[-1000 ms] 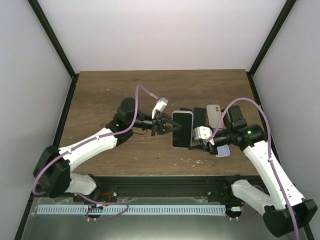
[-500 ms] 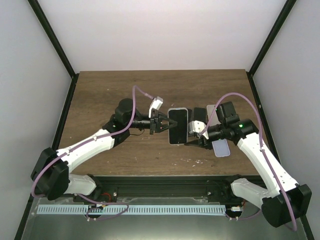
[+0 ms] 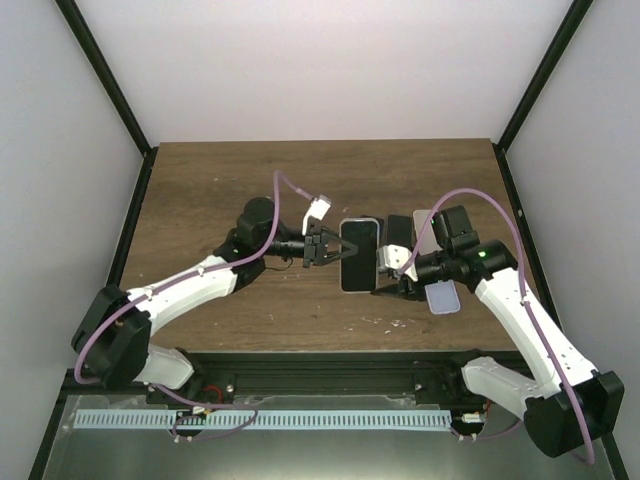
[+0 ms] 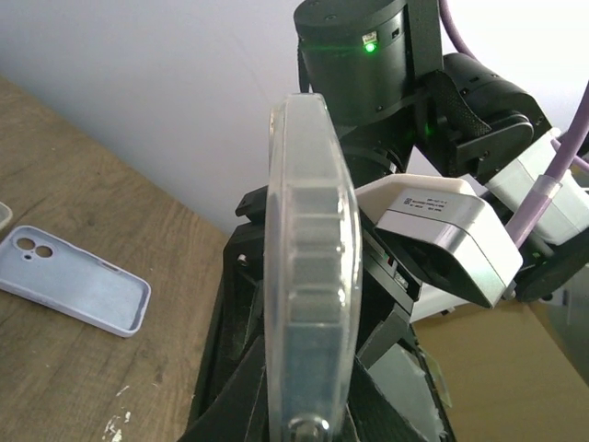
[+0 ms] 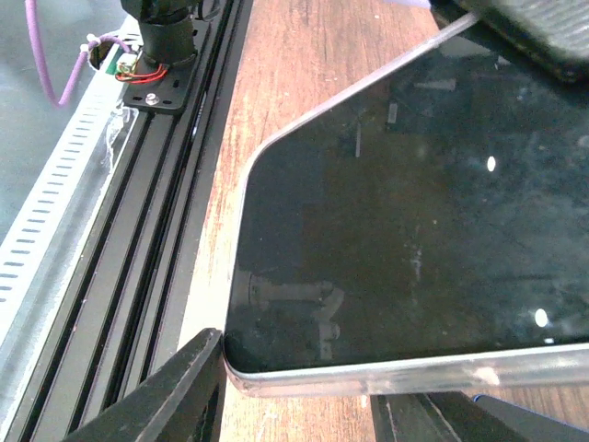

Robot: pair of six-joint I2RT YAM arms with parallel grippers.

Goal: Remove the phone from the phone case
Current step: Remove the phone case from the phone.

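clear phone case [image 4: 308, 258] still on the phone [image 3: 360, 255], held up over the table [image 3: 220, 190] middle. left gripper [image 3: 333, 250] clenched on one long edge, right gripper [image 3: 386, 276] jaws parted at the opposite edge.

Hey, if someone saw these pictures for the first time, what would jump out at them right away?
First is the phone in its clear case, held between the two arms over the middle of the wooden table, with the left gripper clamped on its left edge. The right gripper sits at the opposite edge with its fingers apart, a green light glowing on its wrist. An empty lilac case lies flat on the wood nearby.
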